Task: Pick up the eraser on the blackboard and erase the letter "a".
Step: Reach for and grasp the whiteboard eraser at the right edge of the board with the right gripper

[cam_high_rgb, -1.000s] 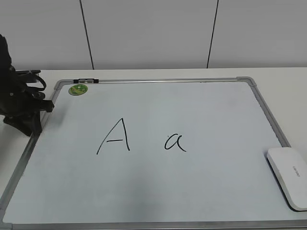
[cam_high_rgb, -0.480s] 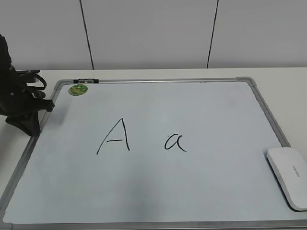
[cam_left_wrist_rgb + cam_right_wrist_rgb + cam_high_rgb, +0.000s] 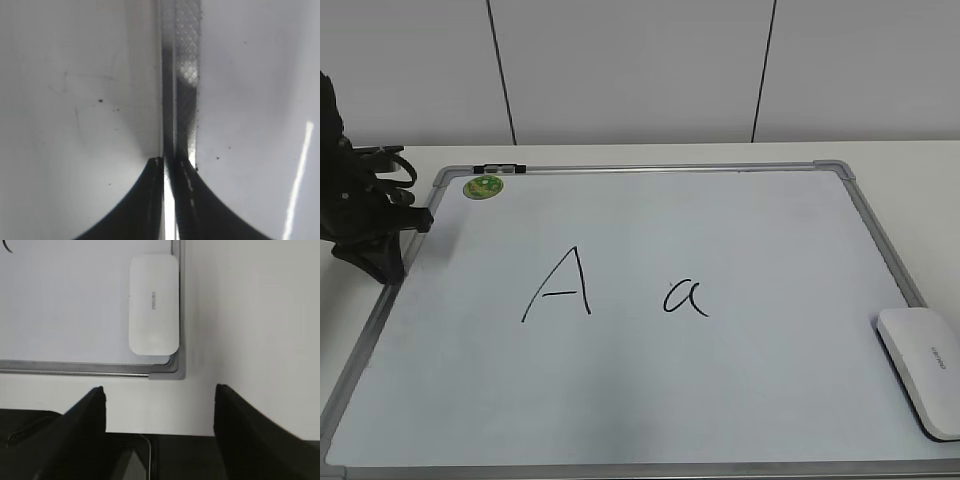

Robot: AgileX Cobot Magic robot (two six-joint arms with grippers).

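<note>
Overhead, so to speak, we see nothing; our exterior view looks down at a slant on a white table (image 3: 920,160) set against a pale panelled wall (image 3: 630,70) crossed by two dark vertical seams. Most of the table is taken up by the whiteboard (image 3: 740,220), a white board in a grey frame, lying flat. A round green sticker (image 3: 483,186) sits at its far left corner. Near the middle we read a tall capital "A" (image 3: 560,287) and, just to its right, the letter "a" (image 3: 685,297), both whole and sharp.

Our eraser (image 3: 925,368) lies on the board at its near right corner, close to the frame; in the right wrist view it shows as a white block (image 3: 153,304) tucked into that corner. Our right gripper (image 3: 160,405) hangs over bare table off the board's corner, its jaws spread wide with nothing between them.

Our left gripper (image 3: 382,245) rests at the board's left edge. Its fingers (image 3: 155,200) are pressed together over the grey frame strip, holding nothing.
</note>
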